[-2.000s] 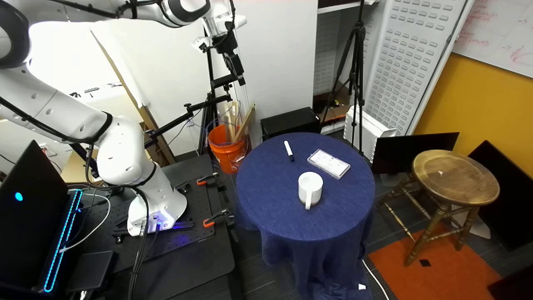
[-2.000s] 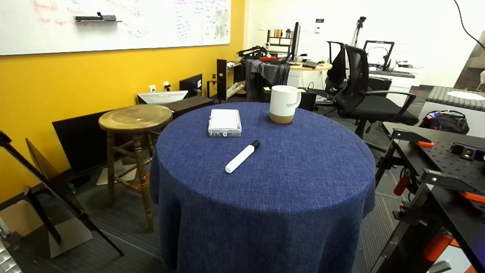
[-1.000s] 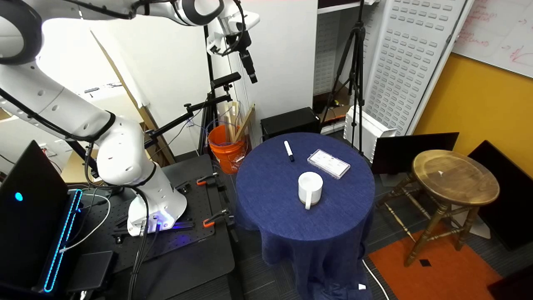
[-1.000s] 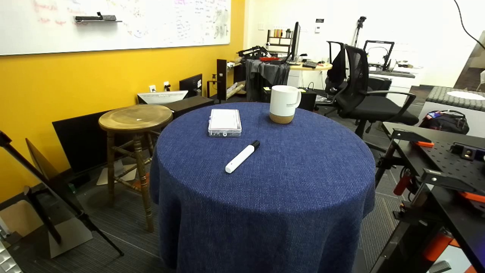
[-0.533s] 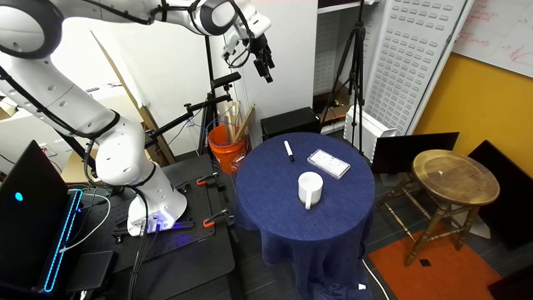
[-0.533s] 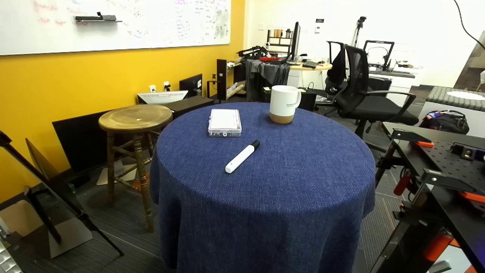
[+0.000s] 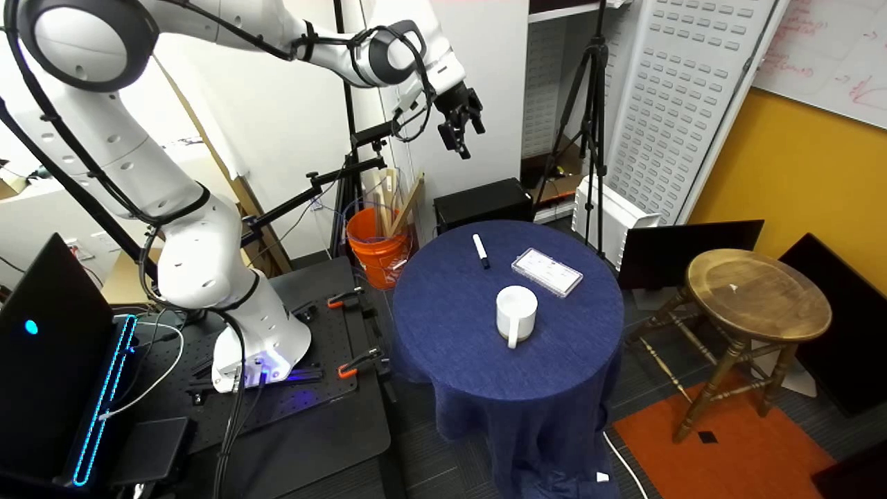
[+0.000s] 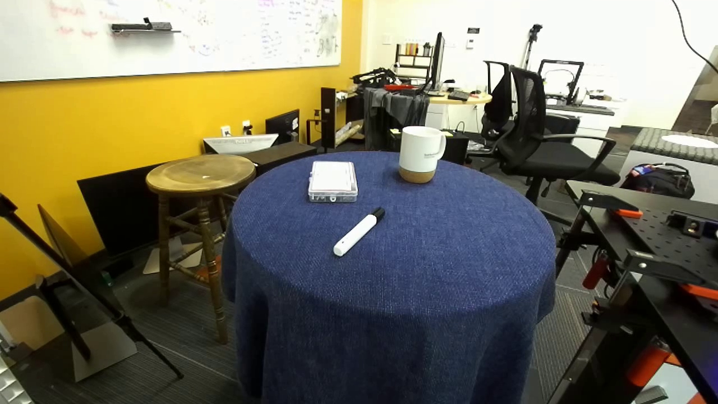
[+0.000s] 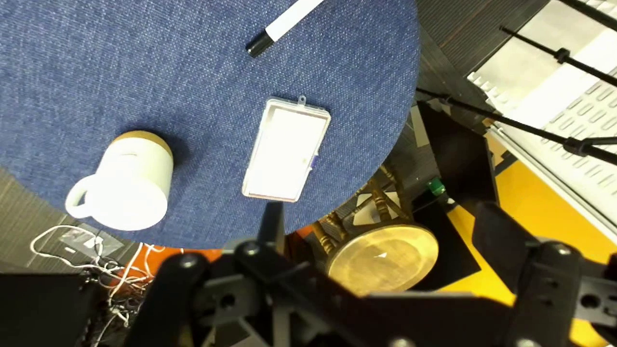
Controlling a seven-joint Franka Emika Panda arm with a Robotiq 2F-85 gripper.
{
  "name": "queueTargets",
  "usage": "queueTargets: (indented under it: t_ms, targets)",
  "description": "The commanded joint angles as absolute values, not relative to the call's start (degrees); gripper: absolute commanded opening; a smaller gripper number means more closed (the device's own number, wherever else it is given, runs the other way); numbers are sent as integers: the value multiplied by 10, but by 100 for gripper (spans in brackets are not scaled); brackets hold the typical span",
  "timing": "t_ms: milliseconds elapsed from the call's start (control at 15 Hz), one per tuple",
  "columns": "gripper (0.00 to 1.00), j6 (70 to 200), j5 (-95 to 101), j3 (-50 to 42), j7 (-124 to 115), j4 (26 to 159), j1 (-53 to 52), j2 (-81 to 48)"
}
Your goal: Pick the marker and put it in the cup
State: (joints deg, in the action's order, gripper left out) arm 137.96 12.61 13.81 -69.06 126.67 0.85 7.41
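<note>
Currently holding the gripper [image 7: 472,141] higher than the blue-clothed table [image 7: 443,326] and well apart from it, with fingers [image 9: 271,229] spread wide. Can see the white marker [image 8: 359,233] lying flat on that table, the cup [image 8: 416,151] standing upright on it, a flat case [image 8: 332,182] resting there too. Near the table, see an orange bucket [image 7: 378,262] and a wooden stool [image 7: 769,305].

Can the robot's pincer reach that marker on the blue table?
Probably yes. The pincer is open, and the marker lies apart from the flat box and the cup, with nothing on top of it. But the pincer hangs in the air, so it would have to come down first.
</note>
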Motion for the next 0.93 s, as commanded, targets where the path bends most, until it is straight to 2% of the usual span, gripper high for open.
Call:
queueTargets:
  t_ms: [0, 400, 867]
  targets:
    - [100, 1378, 128, 119, -691, 1266, -10, 67]
    - [100, 1375, 126, 113, -679, 1268, -12, 78]
    - [100, 1443, 121, 90, -704, 1292, -8, 61]
